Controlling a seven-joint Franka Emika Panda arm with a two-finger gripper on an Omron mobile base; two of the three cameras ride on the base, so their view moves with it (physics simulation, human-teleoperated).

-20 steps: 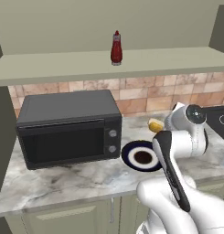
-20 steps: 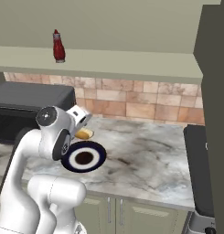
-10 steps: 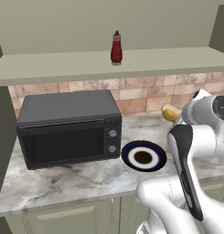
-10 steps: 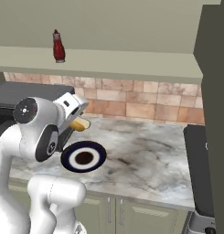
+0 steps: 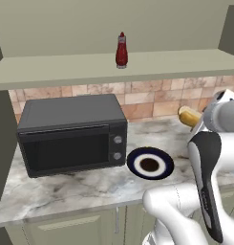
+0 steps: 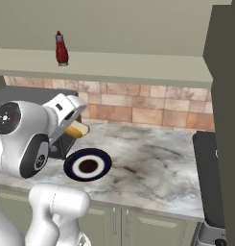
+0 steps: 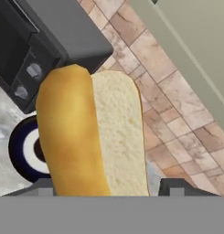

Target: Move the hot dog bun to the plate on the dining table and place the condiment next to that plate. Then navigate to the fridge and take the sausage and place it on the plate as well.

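Note:
The hot dog bun [image 7: 93,132], yellow-orange with a pale cut side, stands up between the two dark fingertips of my gripper [image 7: 109,187], which is shut on it. In the base views the hot dog bun [image 5: 189,116] [image 6: 76,129] hangs in the air above the marble counter, beside the microwave's right end. The condiment [image 5: 121,50] [image 6: 61,49], a red bottle with a pale cap, stands upright on the wall shelf above. The plate, the dining table, the fridge and the sausage are out of view.
A black microwave [image 5: 70,134] sits at the counter's left. A dark blue plate with a white ring [image 5: 150,163] [image 6: 88,165] lies just right of it, below the bun. A dark cooktop [image 6: 210,185] and a tall grey-green panel [image 6: 227,110] close the right side.
The arm has lifted the bun up off the counter beside the blue plate and drawn it back, towards the robot. The bottle and the blue plate have not moved.

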